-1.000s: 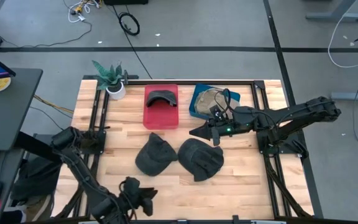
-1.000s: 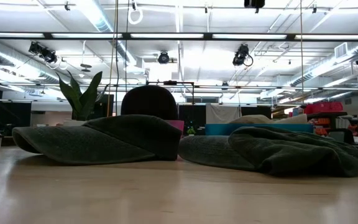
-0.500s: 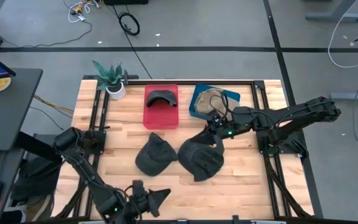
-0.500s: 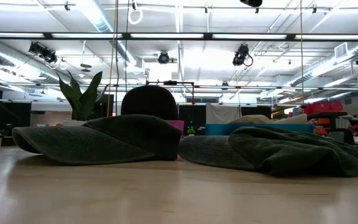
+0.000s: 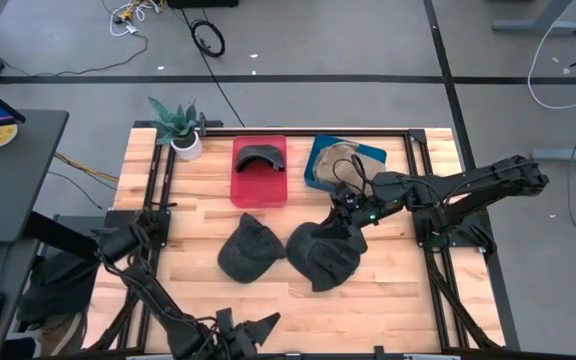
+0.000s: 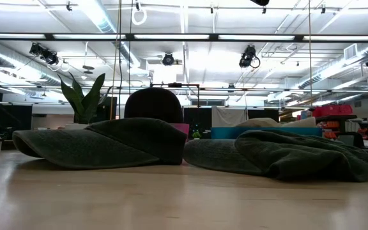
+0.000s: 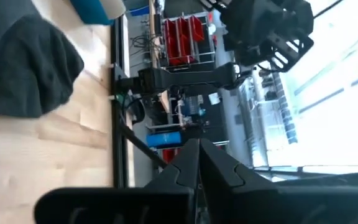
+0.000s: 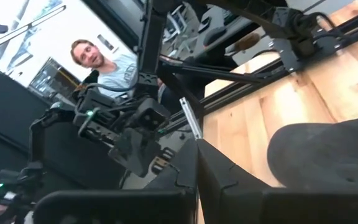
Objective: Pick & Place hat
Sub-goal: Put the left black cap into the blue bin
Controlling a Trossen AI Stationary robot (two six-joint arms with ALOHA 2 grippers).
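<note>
Right gripper (image 5: 348, 222) high above right dark hat (image 5: 323, 255), jaws together; reach step, next: open, grasp; left gripper (image 5: 258, 326) parked at desk edge, jaws together

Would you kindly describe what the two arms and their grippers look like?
Both arms are dark, near-black, built of slim jointed segments. The right arm carries a black cable looping over its wrist and a small green light near the right gripper. The left gripper ends in pointed, wedge-shaped black fingers. No other markings are legible.
</note>
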